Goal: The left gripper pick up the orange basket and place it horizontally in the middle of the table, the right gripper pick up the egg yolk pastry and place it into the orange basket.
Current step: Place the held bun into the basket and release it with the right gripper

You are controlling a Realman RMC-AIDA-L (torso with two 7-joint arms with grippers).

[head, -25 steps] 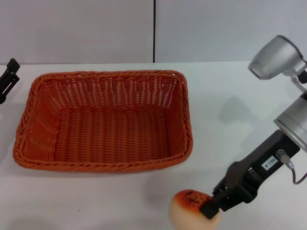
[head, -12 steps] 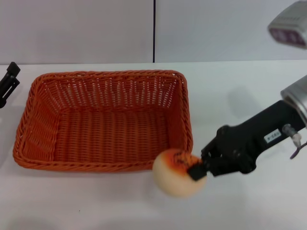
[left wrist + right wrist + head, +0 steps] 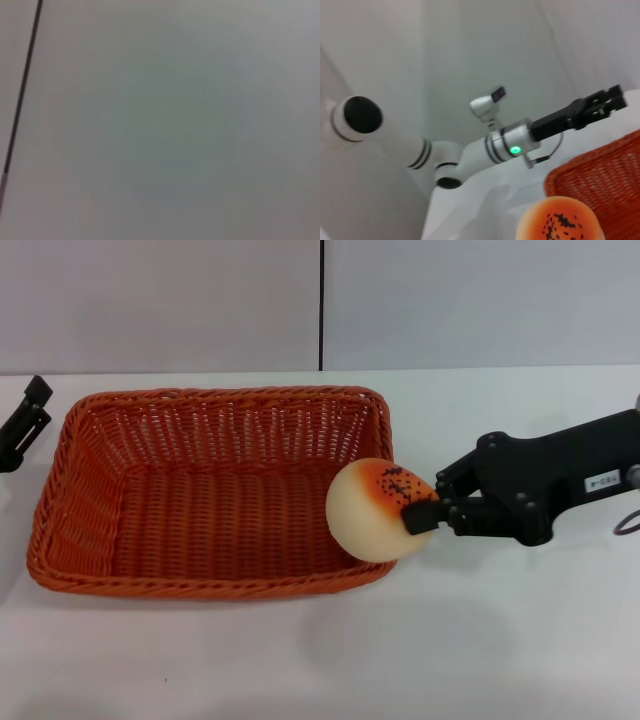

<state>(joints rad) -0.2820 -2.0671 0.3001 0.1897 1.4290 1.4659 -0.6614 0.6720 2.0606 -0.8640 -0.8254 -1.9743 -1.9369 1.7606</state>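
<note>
The orange basket (image 3: pixel 215 392) lies lengthwise on the white table (image 3: pixel 300 660), a little left of centre. My right gripper (image 3: pixel 422 515) reaches in from the right and is shut on the egg yolk pastry (image 3: pixel 368 515), held in the air over the basket's near right corner. The right wrist view shows the pastry's sesame-dotted top (image 3: pixel 560 220) close up, beside the basket's rim (image 3: pixel 600 195). My left gripper (image 3: pixel 24 422) sits off the basket's far left end, apart from it, and appears again in the right wrist view (image 3: pixel 602 102) on its white arm.
A grey wall with a dark vertical seam (image 3: pixel 321 305) stands behind the table. The left arm's green-lit ring (image 3: pixel 513 149) and elbow (image 3: pixel 362 117) rise beyond the basket. Bare tabletop stretches in front of the basket and to its right.
My right gripper has lifted the pastry from the table's front edge and carried it back and left until it hangs over the basket's near right corner. The left gripper shifted only slightly.
</note>
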